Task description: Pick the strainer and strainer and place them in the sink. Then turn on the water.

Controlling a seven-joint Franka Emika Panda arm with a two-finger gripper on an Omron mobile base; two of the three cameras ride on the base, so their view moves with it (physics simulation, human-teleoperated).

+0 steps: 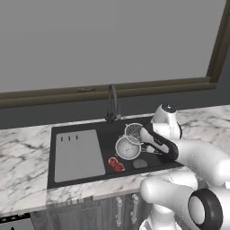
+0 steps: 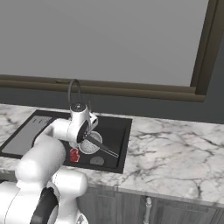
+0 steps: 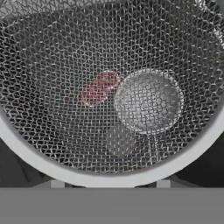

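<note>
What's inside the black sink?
In the sink lie a grey board, a round silver strainer, a red thing and the grey drain. A second strainer is held above them by the gripper. The arm covers the sink's right end.

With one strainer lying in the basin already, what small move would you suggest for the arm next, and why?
Probably lower slightly and open the jaws. The gripper holds the second strainer over the sink, just above the first strainer; through its mesh the drain shows below.
</note>
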